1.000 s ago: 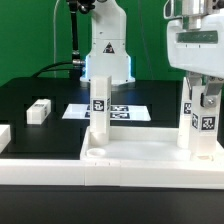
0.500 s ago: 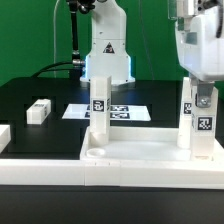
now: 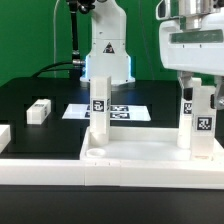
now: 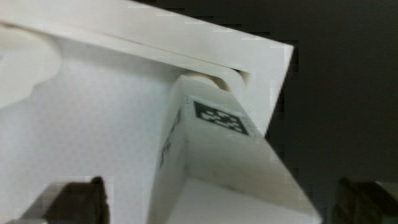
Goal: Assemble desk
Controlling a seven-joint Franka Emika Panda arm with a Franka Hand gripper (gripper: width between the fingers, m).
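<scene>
A: Status on the build?
B: Mostly done, going by parts. Seeing the panel flat on the black table, up front toward the exterior view's right, just behind the white border rail. Counting three legs upright on it: first leg at the corner toward the exterior view's left, second leg near the exterior view's right edge, third just behind it.
A: Left to do?
B: At least the loose leg, lying on its side on the table, well apart from the panel, toward the exterior view's left. Also spotting a white piece cut off at the frame edge; can't tell what. Probably one more leg to mount, as a guess. Can't confirm the second leg is fully seated either.
A: Hand?
B: Spread wide, holding nothing. Straddling the second leg's top, with fingers clear of it on both sides in the wrist view.
A: Look of the parts?
B: All plain white plastic. Rectangular panel with a raised rim. Slim square-section legs, each carrying a small black-and-white tag on one face.
</scene>
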